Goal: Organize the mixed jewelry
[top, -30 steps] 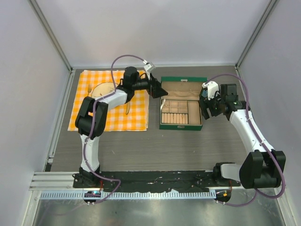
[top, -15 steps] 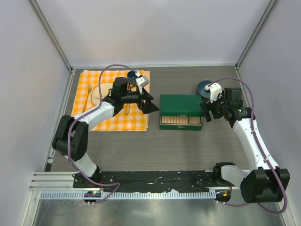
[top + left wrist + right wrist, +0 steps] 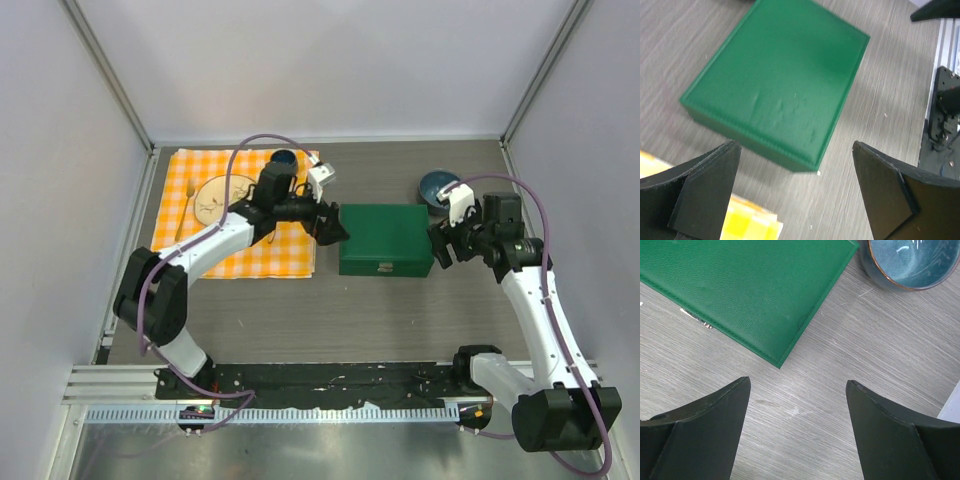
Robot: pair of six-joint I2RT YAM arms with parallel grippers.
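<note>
Seemingly at wrap-up: green case (image 3: 386, 238) shut, no mixed jewelry showing, presumably inside.
From above: left gripper (image 3: 335, 228) and right gripper (image 3: 440, 245) flanking the case, both spread wide, holding nothing. Left wrist: closed lid just ahead. Right wrist: case corner, blue bowl (image 3: 912, 262) beside it. Next, probably just backing both arms clear.

Your left arm (image 3: 215, 240) and right arm (image 3: 540, 310) show white shells and black joints. Purple cables (image 3: 265, 138) trail each. The fingers (image 3: 700, 190) are matte black wedges.
</note>
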